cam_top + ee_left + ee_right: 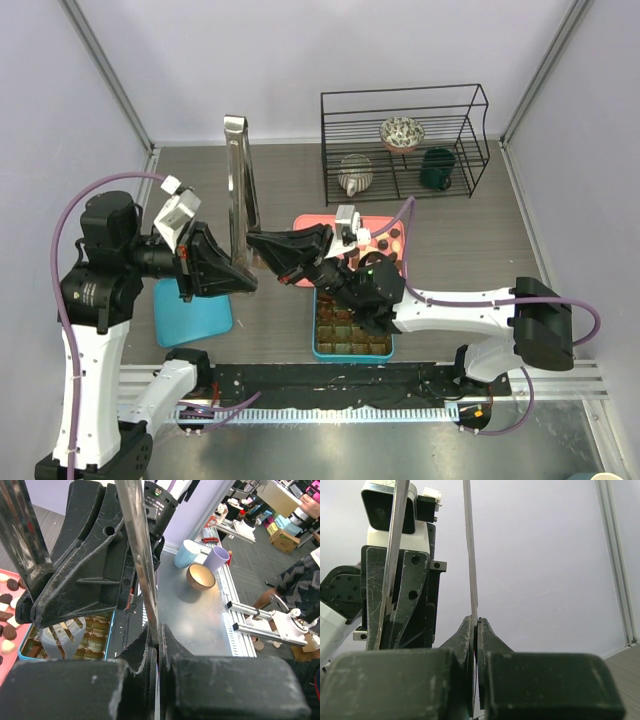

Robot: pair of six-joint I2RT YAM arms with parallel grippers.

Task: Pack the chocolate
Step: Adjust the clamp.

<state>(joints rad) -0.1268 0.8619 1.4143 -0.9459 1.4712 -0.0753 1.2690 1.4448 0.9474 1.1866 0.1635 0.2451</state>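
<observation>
Metal tongs [240, 185] stand upright above the table between both arms. My left gripper [248, 278] is shut on one blade of the tongs [142, 555], low down. My right gripper [254, 239] is shut on the other blade [470, 555], just beside the left one. Small brown and cream chocolate [388, 240] pieces lie on the pink tray [308, 222] behind the right arm, and a few chocolate pieces [9, 632] show at the left edge of the left wrist view. The tips of the tongs hold nothing that I can see.
A teal square box [350, 338] with brown compartments sits under the right arm. Its teal lid [190, 312] lies by the left arm. A black wire rack [405, 140] with a bowl, a striped mug and a dark green cup stands at the back.
</observation>
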